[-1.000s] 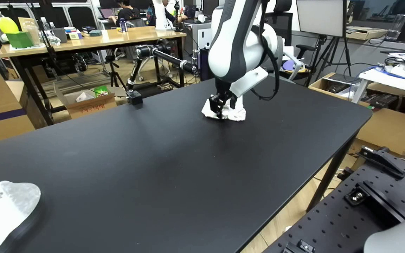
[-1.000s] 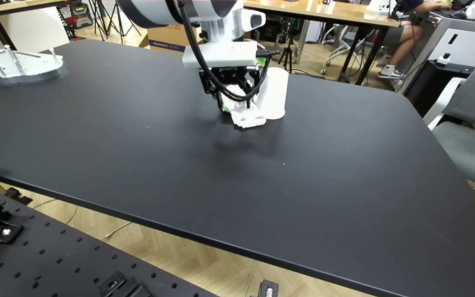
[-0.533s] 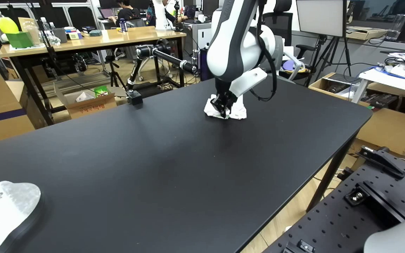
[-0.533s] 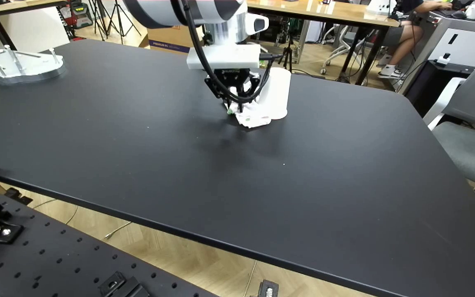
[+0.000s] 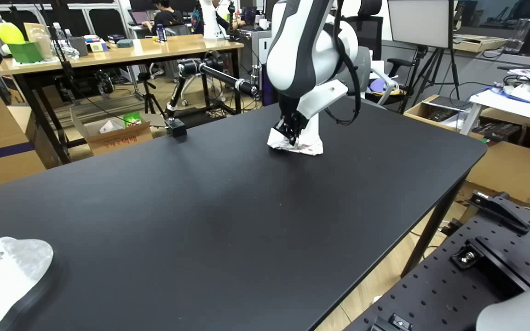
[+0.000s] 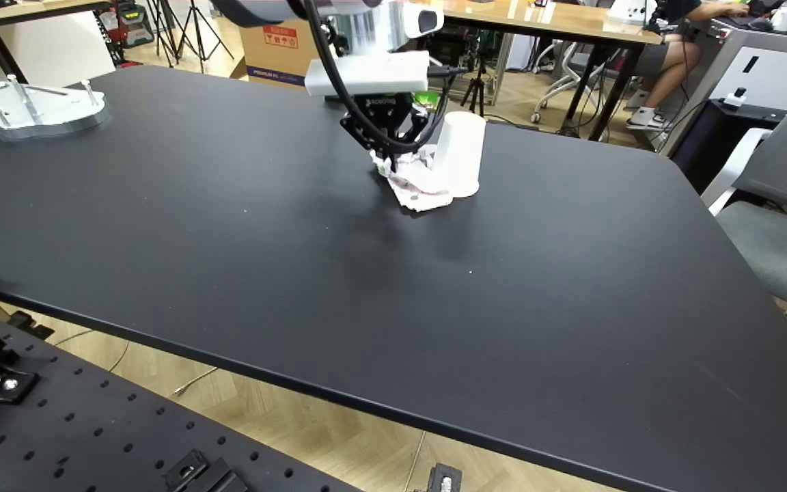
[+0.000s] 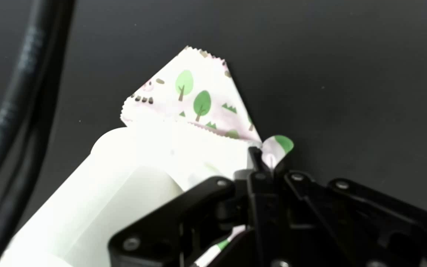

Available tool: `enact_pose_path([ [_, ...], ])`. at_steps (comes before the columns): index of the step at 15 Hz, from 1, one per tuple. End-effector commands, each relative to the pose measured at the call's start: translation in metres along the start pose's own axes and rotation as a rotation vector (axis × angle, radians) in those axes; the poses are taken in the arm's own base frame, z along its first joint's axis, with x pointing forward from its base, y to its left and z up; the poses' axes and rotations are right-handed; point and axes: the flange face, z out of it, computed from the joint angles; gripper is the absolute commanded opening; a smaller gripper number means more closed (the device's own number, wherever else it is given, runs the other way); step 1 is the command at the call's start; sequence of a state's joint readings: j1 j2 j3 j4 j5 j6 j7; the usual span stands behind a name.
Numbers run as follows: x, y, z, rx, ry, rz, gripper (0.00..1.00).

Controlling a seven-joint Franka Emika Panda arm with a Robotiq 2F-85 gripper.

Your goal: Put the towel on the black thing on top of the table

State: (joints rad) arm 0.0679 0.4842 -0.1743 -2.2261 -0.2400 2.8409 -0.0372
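The black two-finger metal end effector [image 7: 268, 159] is pinched tight, with a bunched part of the white cloth towel with green tree print [image 7: 198, 94] held in it. The towel's loose end seems to be rested on the flat matte-black desk [image 5: 200, 207]. Step judged: grasp made, lift barely begun at most. Next, a straight lift, then a carry, is called for. A tall white upright cylinder [image 6: 460, 154] is placed just beside; contact can't be told, but it could be tipped by a sideways drag. Farther off, a small black block [image 5: 176, 128] is seen at the desk's edge, likeliest target, not certain, with a jointed black arm [image 5: 219, 76] by it. Well apart, a white-topped plate with pegs [image 6: 31, 106] is set.
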Motion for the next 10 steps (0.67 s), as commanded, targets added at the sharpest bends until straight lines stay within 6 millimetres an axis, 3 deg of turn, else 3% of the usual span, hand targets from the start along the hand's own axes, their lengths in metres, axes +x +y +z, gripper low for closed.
enact_pose_path([
  [1,0.015,-0.013,-0.055,-0.05,-0.023,0.05,0.01],
  [6,0.058,-0.04,-0.151,-0.151,0.058,0.128,0.01],
  [10,0.066,-0.047,-0.2,-0.219,0.097,0.212,0.01],
])
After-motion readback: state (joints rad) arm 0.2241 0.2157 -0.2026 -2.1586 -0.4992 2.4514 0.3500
